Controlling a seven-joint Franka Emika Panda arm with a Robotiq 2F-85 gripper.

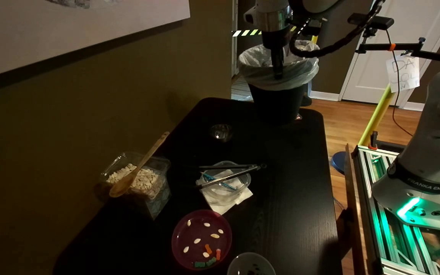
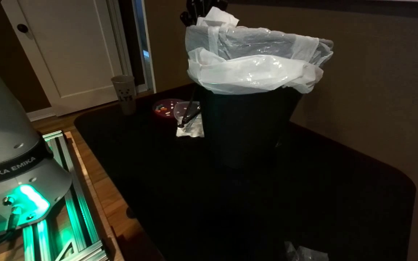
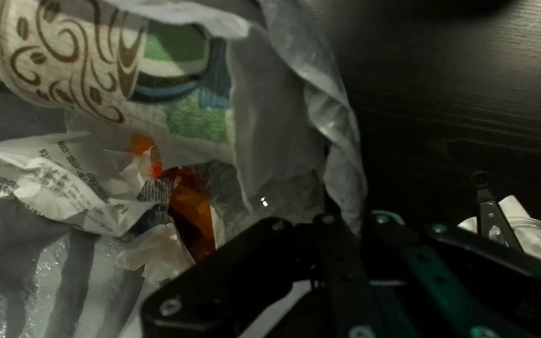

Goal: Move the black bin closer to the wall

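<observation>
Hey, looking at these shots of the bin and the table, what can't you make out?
Base of the black bin, in both exterior views: lost in darkness against the table.
Its inside floor, in the wrist view: hidden under the paper cup and crumpled wrapper.
Clear plastic, in an exterior view: cut off by the bottom edge.
Wall picture, in an exterior view: subject cut off by the top edge.
</observation>
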